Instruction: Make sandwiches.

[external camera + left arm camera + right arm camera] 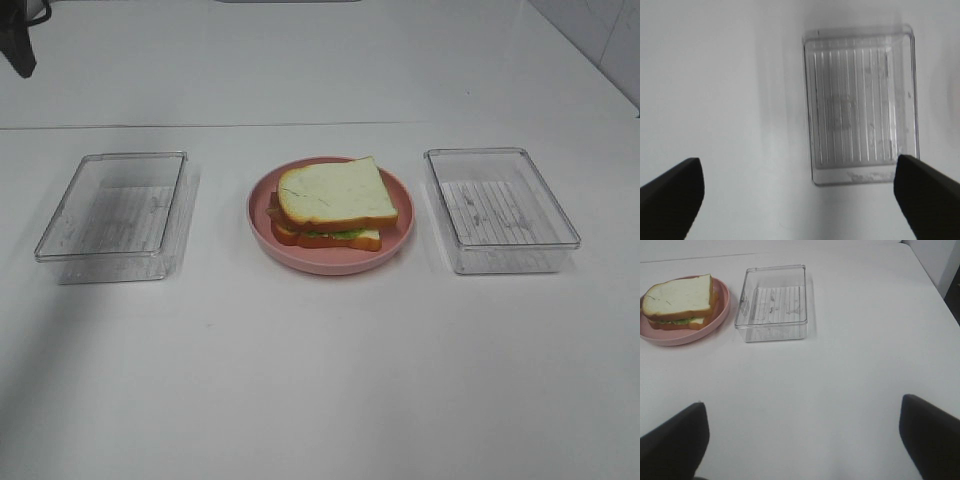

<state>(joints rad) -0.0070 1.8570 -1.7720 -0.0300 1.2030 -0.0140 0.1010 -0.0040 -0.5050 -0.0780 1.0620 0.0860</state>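
Observation:
One sandwich (pixel 335 203) sits on the pink round plate (pixel 262 222) at the table's middle: a white bread slice with orange-brown crust on top, green lettuce and a second slice under it. It also shows in the right wrist view (pixel 679 301). Only part of my left gripper shows in the exterior view. My left gripper (pixel 799 200) is open and empty, high over the left clear tray (pixel 860 103). My right gripper (pixel 802 437) is open and empty above bare table, well back from the right tray (pixel 772 302).
An empty clear plastic tray (pixel 115 213) lies left of the plate and another (pixel 499 207) lies right of it. The white table runs wide toward the near edge. Part of my left gripper shows at the far left corner.

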